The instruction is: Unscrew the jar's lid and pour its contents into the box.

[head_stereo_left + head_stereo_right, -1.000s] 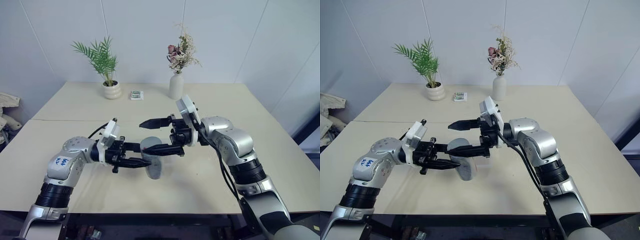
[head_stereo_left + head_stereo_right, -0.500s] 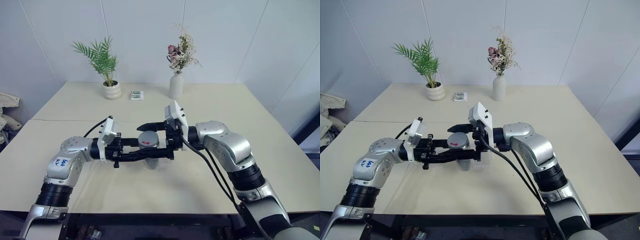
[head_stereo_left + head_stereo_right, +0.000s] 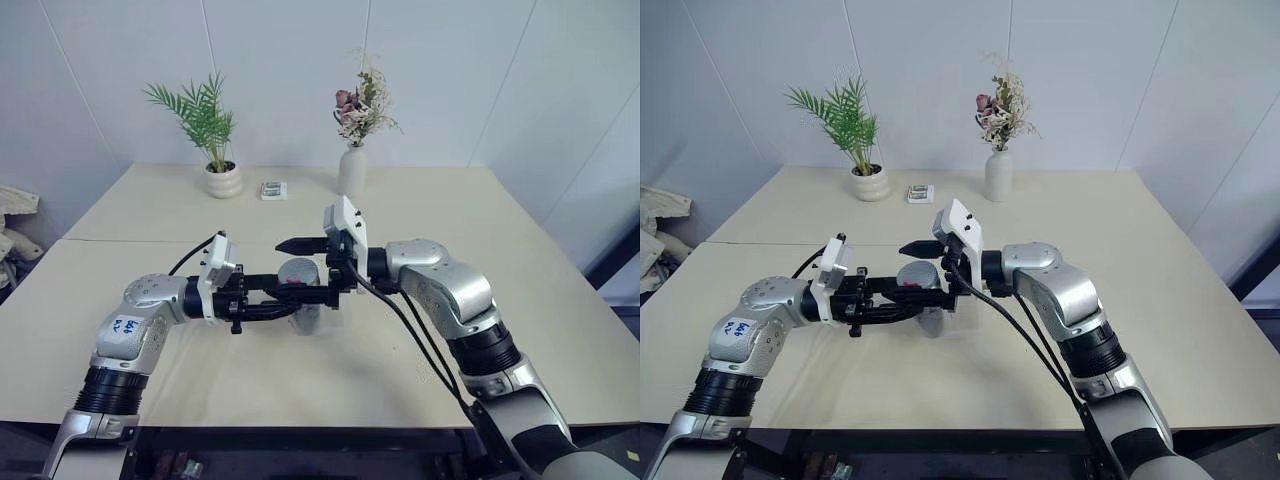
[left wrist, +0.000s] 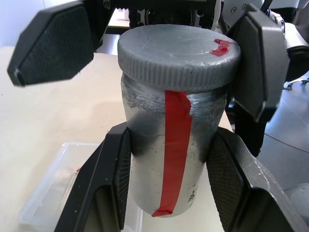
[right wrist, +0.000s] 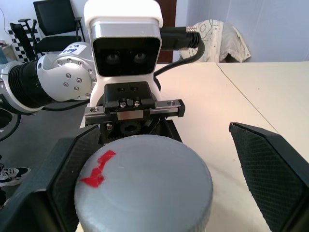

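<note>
The jar (image 4: 171, 145) hangs above the desk (image 3: 400, 360) near its middle, the lid (image 4: 178, 55) on top. The left claw (image 4: 169, 179) reaches it from the left, the right claw (image 5: 159, 169) from the right. The box (image 4: 53, 188) lies on the desk beneath. Far behind stand a plant pot (image 3: 223, 180) at left, a packet (image 3: 273, 189), then a vase (image 3: 351, 171) at right.

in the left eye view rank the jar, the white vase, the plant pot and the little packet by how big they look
1. Jar, though it sits nearer the camera, which flatters it.
2. Vase and pot: too close to rank; the vase looks taller, the pot wider.
3. Packet, clearly smallest.
</note>
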